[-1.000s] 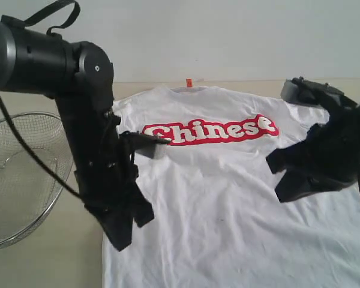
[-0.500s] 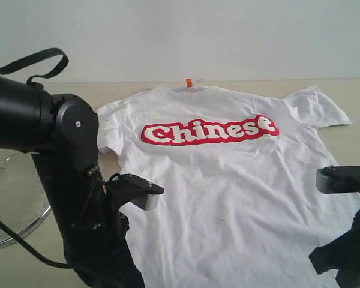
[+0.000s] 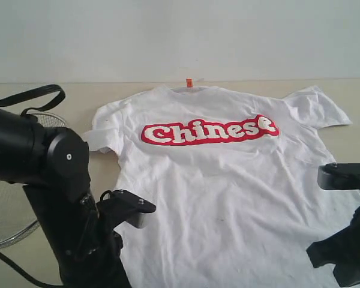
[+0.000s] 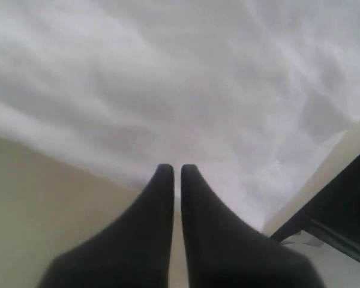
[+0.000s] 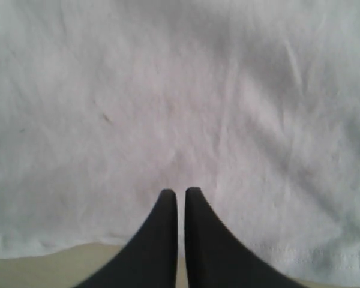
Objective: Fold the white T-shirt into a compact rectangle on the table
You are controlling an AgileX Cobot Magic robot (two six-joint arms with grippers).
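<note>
At the near edge, the left gripper point(image 4: 177, 171) and right gripper point(image 5: 180, 193), jaws pressed together, hang over the hem of the white T-shirt point(image 3: 228, 192), which lies spread print-up on the table point(image 3: 48, 99). Beyond the left arm sits a wire basket point(image 3: 6, 210), its interior mostly hidden.

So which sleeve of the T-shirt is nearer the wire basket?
The sleeve on the view's left, its tip pointing toward the wire-mesh basket; the other sleeve lies on the opposite side, far from it.
</note>
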